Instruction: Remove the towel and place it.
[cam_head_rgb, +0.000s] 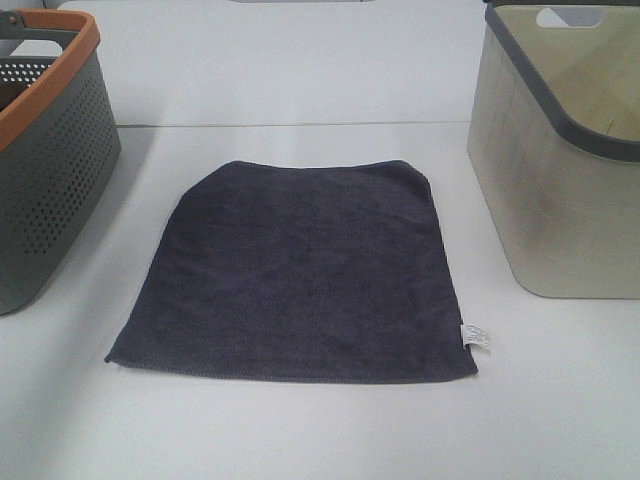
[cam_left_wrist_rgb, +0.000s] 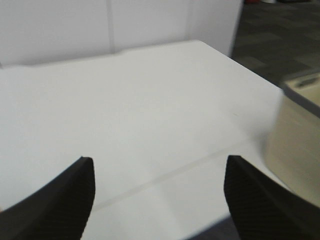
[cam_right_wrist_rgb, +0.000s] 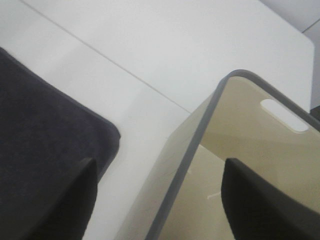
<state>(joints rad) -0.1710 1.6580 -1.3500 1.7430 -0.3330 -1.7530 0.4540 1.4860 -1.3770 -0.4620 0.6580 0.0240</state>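
Observation:
The towel (cam_head_rgb: 300, 275), dark navy-grey, lies flat and spread out on the white table, with a small white tag (cam_head_rgb: 477, 338) at its near right corner. Neither arm shows in the high view. In the left wrist view my left gripper (cam_left_wrist_rgb: 159, 165) is open, its two black fingers wide apart over bare table with nothing between them. My right gripper (cam_right_wrist_rgb: 160, 165) is open too, hanging above a corner of the towel (cam_right_wrist_rgb: 45, 125) and the edge of the beige basket (cam_right_wrist_rgb: 200, 135); it holds nothing.
A beige basket (cam_head_rgb: 560, 190) with a grey rim stands to the right of the towel and also shows in the left wrist view (cam_left_wrist_rgb: 297, 140). A grey-green perforated basket (cam_head_rgb: 50, 170) with an orange rim stands at the left.

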